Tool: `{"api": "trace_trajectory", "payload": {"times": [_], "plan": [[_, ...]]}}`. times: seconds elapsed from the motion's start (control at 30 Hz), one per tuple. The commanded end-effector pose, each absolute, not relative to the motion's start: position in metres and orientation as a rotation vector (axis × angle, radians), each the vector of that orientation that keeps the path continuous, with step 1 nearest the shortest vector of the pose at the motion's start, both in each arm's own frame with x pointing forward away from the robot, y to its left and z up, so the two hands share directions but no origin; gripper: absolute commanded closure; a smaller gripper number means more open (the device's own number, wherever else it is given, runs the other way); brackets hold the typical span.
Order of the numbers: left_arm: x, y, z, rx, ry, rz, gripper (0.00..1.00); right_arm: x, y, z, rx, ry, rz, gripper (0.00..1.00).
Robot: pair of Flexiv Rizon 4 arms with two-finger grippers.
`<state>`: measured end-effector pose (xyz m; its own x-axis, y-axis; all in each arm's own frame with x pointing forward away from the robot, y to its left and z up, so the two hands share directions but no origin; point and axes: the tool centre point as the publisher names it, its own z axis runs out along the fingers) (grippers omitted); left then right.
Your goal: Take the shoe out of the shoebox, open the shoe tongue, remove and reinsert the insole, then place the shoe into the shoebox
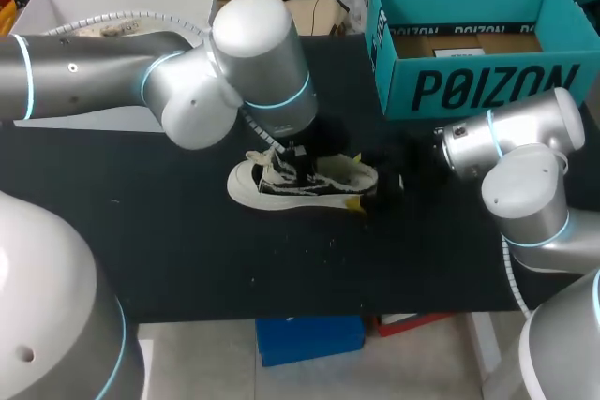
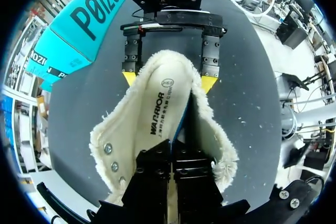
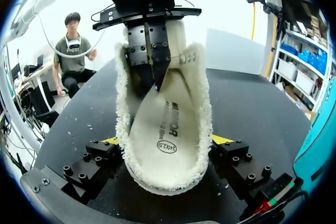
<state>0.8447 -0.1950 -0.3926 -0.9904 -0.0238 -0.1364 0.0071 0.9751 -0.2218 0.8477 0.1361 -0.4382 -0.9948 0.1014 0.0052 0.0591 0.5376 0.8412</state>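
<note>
A white low shoe (image 1: 300, 185) with a fleecy lining lies on the black table (image 1: 187, 250), toe to the left. My left gripper (image 1: 292, 158) comes down into the shoe's opening. In the left wrist view its black fingers (image 2: 157, 166) are shut on the front end of the cream insole (image 2: 160, 108), whose one edge is lifted off the lining. My right gripper (image 3: 167, 140) holds the heel from behind, its yellow fingertips (image 3: 223, 139) pressed to both sides of the fleecy collar. The teal shoebox (image 1: 469, 91) stands open at the back right.
An open white box lies at the back left, partly under my left arm. Small white fluff specks are scattered on the table around the shoe. The shoebox wall (image 2: 79, 30) stands close behind the right gripper.
</note>
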Motion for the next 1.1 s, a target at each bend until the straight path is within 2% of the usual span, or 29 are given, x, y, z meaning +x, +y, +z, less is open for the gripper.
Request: {"api": "trace_trajectory", "payload": {"times": [0.03, 0.33, 0.6, 0.63, 0.67, 0.7, 0.8, 0.83, 0.9, 1.0, 1.1], "plan": [[0.842, -0.190, -0.384, -0.018, 2.973, -0.330, 1.00, 0.847, 0.136, -0.442, 0.143, 2.717, 1.480, 1.00], [0.842, -0.190, -0.376, 0.021, 2.960, -0.397, 1.00, 0.847, 0.136, -0.442, 0.143, 2.717, 1.480, 1.00], [0.844, -0.208, -0.395, 0.268, 2.985, -0.591, 1.00, 0.847, 0.136, -0.442, 0.143, 2.717, 1.480, 1.00], [0.844, -0.212, -0.398, 0.291, 2.988, -0.585, 0.98, 0.847, 0.136, -0.442, 0.143, 2.717, 1.480, 1.00], [0.845, -0.214, -0.401, 0.306, 2.988, -0.592, 0.83, 0.847, 0.136, -0.442, 0.143, 2.717, 1.480, 1.00], [0.845, -0.216, -0.402, 0.325, 2.984, -0.603, 0.77, 0.847, 0.136, -0.442, 0.143, 2.717, 1.480, 1.00], [0.843, -0.219, -0.401, 0.379, 2.964, -0.624, 0.70, 0.847, 0.136, -0.442, 0.143, 2.717, 1.480, 1.00], [0.840, -0.220, -0.400, 0.454, 2.950, -0.657, 0.64, 0.847, 0.136, -0.442, 0.143, 2.717, 1.480, 1.00], [0.837, -0.222, -0.398, 0.482, 2.936, -0.654, 0.63, 0.847, 0.136, -0.442, 0.143, 2.717, 1.480, 1.00], [0.833, -0.224, -0.396, 0.518, 2.913, -0.657, 0.56, 0.847, 0.136, -0.442, 0.143, 2.717, 1.480, 1.00], [0.832, -0.224, -0.395, 0.508, 2.898, -0.669, 0.56, 0.847, 0.136, -0.442, 0.143, 2.717, 1.480, 1.00]]}}
